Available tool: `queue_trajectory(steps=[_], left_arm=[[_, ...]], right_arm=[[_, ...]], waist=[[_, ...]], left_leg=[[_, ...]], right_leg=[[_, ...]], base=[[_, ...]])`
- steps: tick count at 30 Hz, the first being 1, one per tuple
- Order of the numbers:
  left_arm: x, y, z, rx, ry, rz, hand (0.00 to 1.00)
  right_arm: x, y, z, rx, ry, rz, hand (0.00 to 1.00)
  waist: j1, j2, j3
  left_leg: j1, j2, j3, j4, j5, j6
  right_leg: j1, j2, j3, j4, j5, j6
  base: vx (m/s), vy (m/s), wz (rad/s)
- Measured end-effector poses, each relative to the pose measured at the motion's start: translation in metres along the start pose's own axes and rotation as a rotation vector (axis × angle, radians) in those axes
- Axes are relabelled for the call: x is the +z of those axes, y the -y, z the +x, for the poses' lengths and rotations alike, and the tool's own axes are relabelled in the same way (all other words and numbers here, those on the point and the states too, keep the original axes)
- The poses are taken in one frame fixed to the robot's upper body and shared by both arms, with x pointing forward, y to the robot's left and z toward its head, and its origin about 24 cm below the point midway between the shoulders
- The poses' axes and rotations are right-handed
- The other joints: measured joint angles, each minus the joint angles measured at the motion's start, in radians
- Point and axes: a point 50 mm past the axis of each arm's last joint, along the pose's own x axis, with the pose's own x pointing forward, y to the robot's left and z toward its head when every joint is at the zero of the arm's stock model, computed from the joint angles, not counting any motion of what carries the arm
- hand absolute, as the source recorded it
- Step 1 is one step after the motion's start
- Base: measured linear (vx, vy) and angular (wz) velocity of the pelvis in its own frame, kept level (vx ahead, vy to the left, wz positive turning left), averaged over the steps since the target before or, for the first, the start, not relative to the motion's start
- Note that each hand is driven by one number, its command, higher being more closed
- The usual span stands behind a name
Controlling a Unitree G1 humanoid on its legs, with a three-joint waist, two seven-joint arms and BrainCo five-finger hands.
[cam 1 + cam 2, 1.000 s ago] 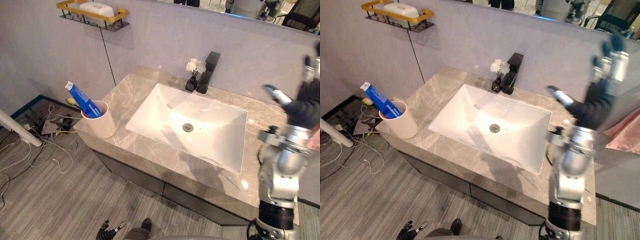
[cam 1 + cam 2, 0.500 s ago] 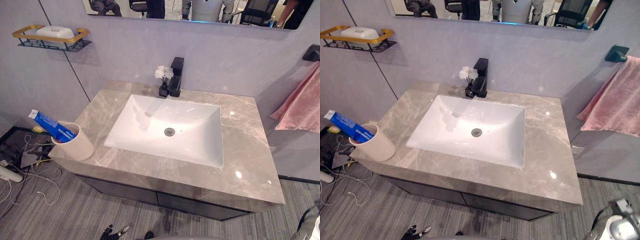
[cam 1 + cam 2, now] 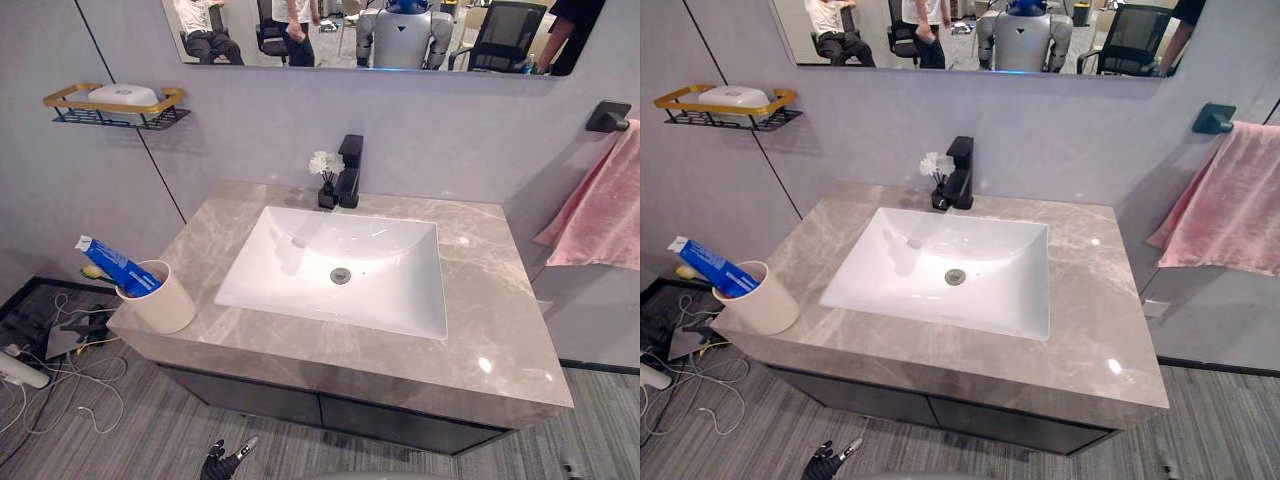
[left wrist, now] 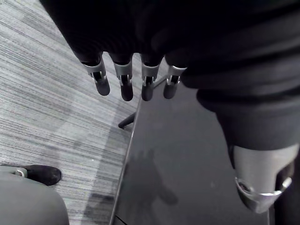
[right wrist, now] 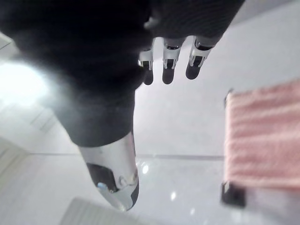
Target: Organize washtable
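- The grey marble-patterned table (image 3: 490, 300) carries everything. Its front left corner is the risky spot, since things there stand close to two edges with the floor below.
- The white rectangular sink (image 3: 380, 240) is sunk into the middle of the table. Its smooth sloping walls would probably let anything dropped in slide toward the drain.
- The pink towel (image 3: 1230, 200) hangs on the wall to the right, well clear of the table. A wide swing of the right arm could snag it.
- The left hand (image 4: 123, 79) hangs low in front of the dark cabinet, with fingers straight, spread apart and holding nothing. The right hand (image 5: 168, 65) is likewise relaxed and empty, with the towel beyond it.
- The cream round cup (image 3: 165, 305) stands upright near that front left corner. A sideways nudge from a reaching hand could push it off the table or tip it over.
- The blue toothpaste tube (image 3: 115, 265) rests in the cup, its lower end hidden inside. Its long axis slants, with the flat white end pointing up and out to the robot's left, away from the sink. That overhang puts weight toward the edge, so a tug along the tube could topple the cup.
- The small black vase of white flowers (image 3: 326, 195) stands just beside the black faucet (image 3: 349, 170). It looks light and easily knocked into the sink.
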Motion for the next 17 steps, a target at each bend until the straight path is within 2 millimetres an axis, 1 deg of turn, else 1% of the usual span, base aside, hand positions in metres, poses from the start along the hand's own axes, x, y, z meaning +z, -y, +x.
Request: queue_trajectory(steps=[2,5,7,9,12,17], left_arm=[[-0.001,0.0,0.0,-0.009,-0.004,0.017,0.0],[0.002,0.001,0.003,-0.034,-0.002,0.049,0.0],[0.004,0.0,0.003,-0.035,0.003,0.055,0.0],[0.01,0.0,0.006,-0.046,0.021,0.09,0.0],[0.013,-0.002,0.007,-0.045,0.031,0.111,0.0],[0.016,-0.002,0.008,-0.049,0.042,0.142,0.0]], right_arm=[[-0.02,-0.002,-0.003,0.057,-0.088,-0.071,0.0],[-0.034,-0.007,-0.006,0.118,-0.153,-0.152,0.0],[-0.037,-0.011,-0.006,0.151,-0.167,-0.202,0.0],[-0.04,-0.02,-0.007,0.199,-0.175,-0.277,0.0],[-0.043,-0.024,-0.008,0.224,-0.182,-0.344,0.0],[-0.04,-0.03,-0.006,0.261,-0.168,-0.443,0.0]], waist=[[-0.001,-0.001,0.001],[-0.001,-0.004,0.008],[-0.001,-0.008,0.019],[0.0,-0.016,0.043],[0.001,-0.025,0.057],[-0.001,-0.027,0.083]], left_leg=[[0.01,-0.004,-0.011,-0.003,0.0,0.0],[0.016,-0.01,-0.026,-0.003,0.0,0.0],[0.021,-0.012,-0.031,-0.003,0.0,0.0],[0.028,-0.013,-0.041,-0.004,0.0,0.0],[0.03,-0.016,-0.046,-0.004,0.0,0.0],[0.032,-0.022,-0.061,-0.004,0.001,0.001]], right_leg=[[0.016,-0.001,-0.012,-0.016,0.002,0.003],[0.03,0.0,-0.026,-0.027,0.004,0.006],[0.042,0.0,-0.031,-0.036,0.006,0.01],[0.053,0.0,-0.037,-0.037,0.006,0.01],[0.062,-0.002,-0.046,-0.045,0.007,0.011],[0.07,-0.004,-0.053,-0.051,0.008,0.013]], base=[[0.05,0.002,0.13],[0.06,-0.007,0.14],[0.01,-0.01,0.07],[-0.02,-0.014,0.07],[-0.02,-0.007,0.08],[-0.01,-0.007,0.05]])
